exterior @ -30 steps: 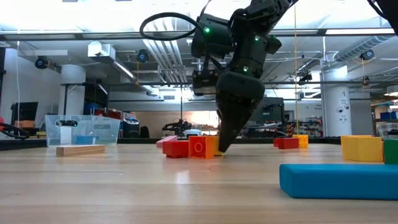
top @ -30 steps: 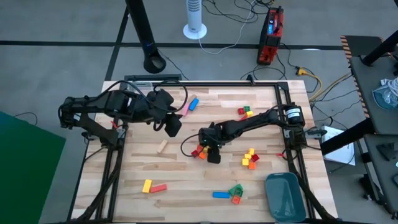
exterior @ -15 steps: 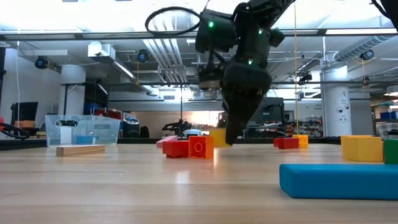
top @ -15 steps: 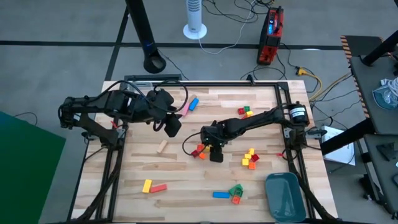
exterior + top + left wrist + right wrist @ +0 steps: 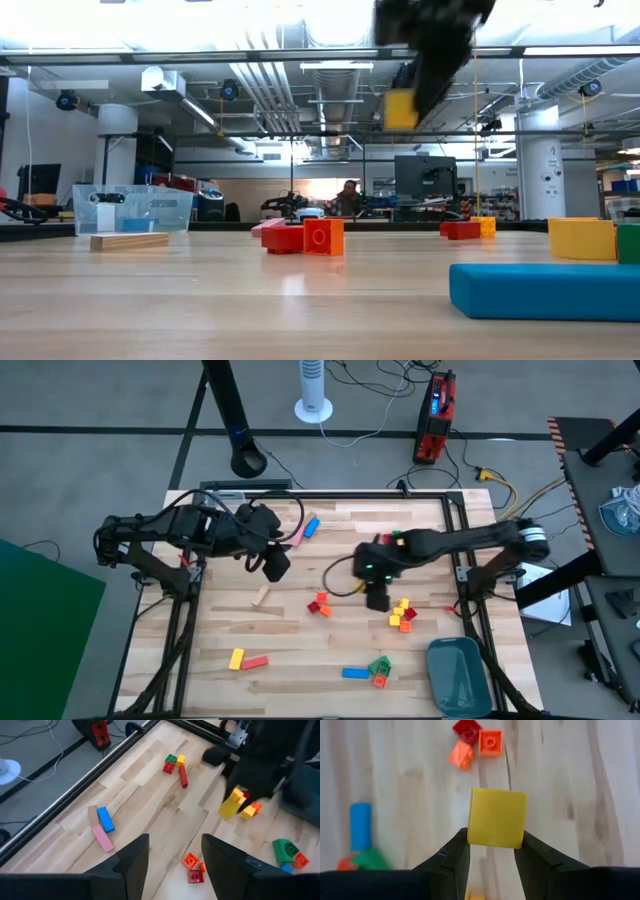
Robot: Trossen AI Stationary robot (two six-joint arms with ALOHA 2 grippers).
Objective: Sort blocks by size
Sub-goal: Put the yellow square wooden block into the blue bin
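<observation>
Yellow plastic fills the right wrist view: a small square yellow block (image 5: 497, 818) is pinched between the right gripper (image 5: 491, 849)'s two dark fingers, which are closed snugly on its sides. A second ago that gripper was down at the table, its tip beside the little cluster of red and orange cubes (image 5: 320, 603); now it has risen and swung toward the right side of the board, and the low view shows the yellow block (image 5: 399, 109) carried high above the wooden tabletop (image 5: 250, 300). The cluster is left with only two or three red and orange pieces.

From above, the right gripper (image 5: 377, 596) hangs just beside the group of yellow and orange small blocks (image 5: 402, 613) near the right edge. In my judgement, the pick is done and the carry is under way, with the teal tray the likely drop spot; the release is not yet made.

Farther off, the left gripper (image 5: 277, 563) waits over the left half of the table, fingers parted and empty, looking toward the blue bar and pink bar (image 5: 103, 827) at the far edge. A long blue bar (image 5: 545, 291), a yellow and red pair (image 5: 247, 659) and a plain wooden block (image 5: 261, 596) lie unsorted, so much of the job remains.
</observation>
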